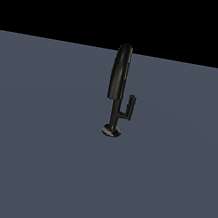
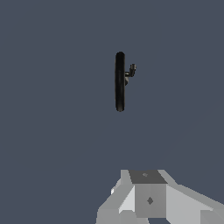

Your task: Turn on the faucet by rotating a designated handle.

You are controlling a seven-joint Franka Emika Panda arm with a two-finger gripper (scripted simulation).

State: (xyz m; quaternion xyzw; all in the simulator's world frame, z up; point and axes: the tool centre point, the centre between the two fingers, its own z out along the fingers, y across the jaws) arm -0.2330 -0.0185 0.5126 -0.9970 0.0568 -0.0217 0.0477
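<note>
The faucet (image 1: pixel 118 87) stands alone near the middle of a plain grey-blue counter (image 1: pixel 31 158), and the exterior view shows it nearly end-on: a small round base, a thin upright stem, and a thick glossy spout arching up so that its top crosses the line where the counter meets the black background. Going left to right in that view, the spout comes first, then the stem under it, then the handle (image 1: pixel 131 105), a short thin lever standing upright at the end of a stubby arm on the exterior view's right of the stem. No arm and no claw appear in this view at all. The wrist view looks down from above, so the faucet (image 2: pixel 120 82) is foreshortened to a long dark bar; the base and stem are hidden under the spout, and the handle (image 2: pixel 131 70) is only a small, dim stub just beside it, too small to read its angle. Only this view shows the robot: a pale grey blocky part of the claw (image 2: pixel 146 199) at the picture's edge, cut off, well apart from the faucet. Its fingertips are out of frame, so I cannot tell whether it is open or closed.
</note>
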